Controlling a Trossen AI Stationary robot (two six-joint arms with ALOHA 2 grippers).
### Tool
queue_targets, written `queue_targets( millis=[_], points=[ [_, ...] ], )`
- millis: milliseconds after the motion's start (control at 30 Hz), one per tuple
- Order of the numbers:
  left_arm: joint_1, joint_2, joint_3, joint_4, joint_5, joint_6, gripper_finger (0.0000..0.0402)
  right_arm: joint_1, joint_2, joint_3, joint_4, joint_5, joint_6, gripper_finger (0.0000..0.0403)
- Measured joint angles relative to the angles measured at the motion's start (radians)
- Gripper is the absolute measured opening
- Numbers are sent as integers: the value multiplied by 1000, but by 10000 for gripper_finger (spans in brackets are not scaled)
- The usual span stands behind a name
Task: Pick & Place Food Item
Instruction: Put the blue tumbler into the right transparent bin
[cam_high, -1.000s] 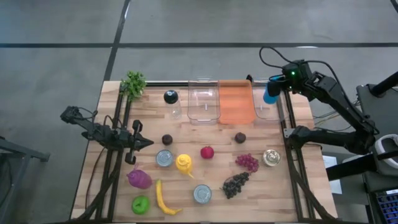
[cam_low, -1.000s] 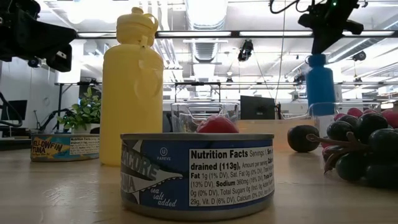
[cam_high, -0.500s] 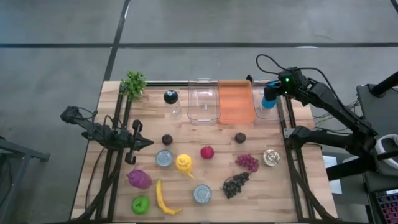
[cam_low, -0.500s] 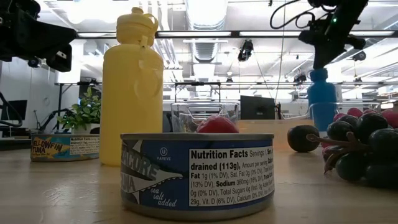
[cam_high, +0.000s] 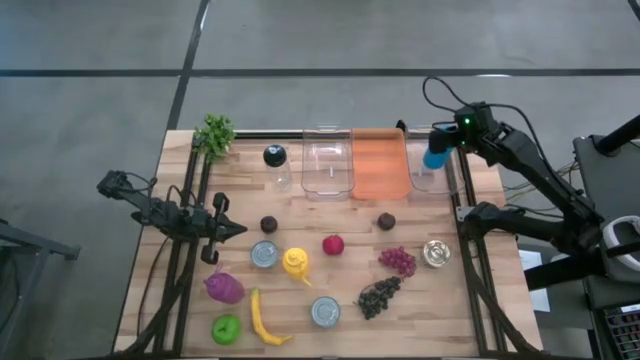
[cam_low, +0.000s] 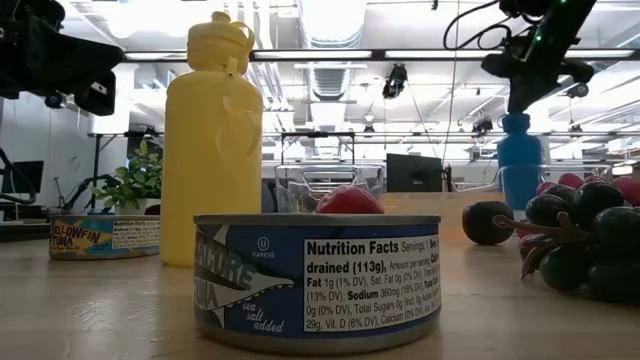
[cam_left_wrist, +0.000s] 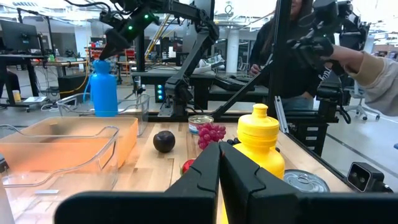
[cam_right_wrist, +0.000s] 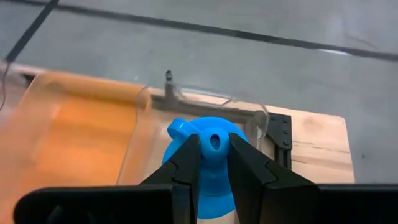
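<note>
A blue bottle stands upright with its lower part inside the clear bin at the table's far right; it also shows in the low view and in the left wrist view. My right gripper sits directly over it, shut on its cap, seen from overhead. My left gripper waits shut above the table's left side, touching nothing; its fingers lie together. My right gripper pinches the blue bottle's cap top between its two fingers, which come from above and point down. The bottle hangs upright below them, its lower body behind the clear bin's wall. Whether its base rests on the bin floor, I cannot tell.
An orange bin and a second clear bin sit beside the first. Toward the near edge are a yellow bottle, tuna cans, grapes, dark plums and other food items. A person stands beyond the table.
My right gripper has come down at the table's far right, staying shut on the blue bottle. The bottle stayed upright and sank lower into the clear bin.
</note>
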Motion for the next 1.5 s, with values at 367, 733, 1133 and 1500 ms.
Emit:
queue_targets(
  millis=[367,733,1133,1500],
  points=[
    [0,0,0,0,0,0,16,-94,17,-35,46,-4,118,54],
    [0,0,0,0,0,0,16,-121,60,-42,61,-3,99,54],
    [0,0,0,0,0,0,16,-125,74,-48,61,23,91,54],
    [0,0,0,0,0,0,16,-125,74,-48,61,22,90,76]
  ],
)
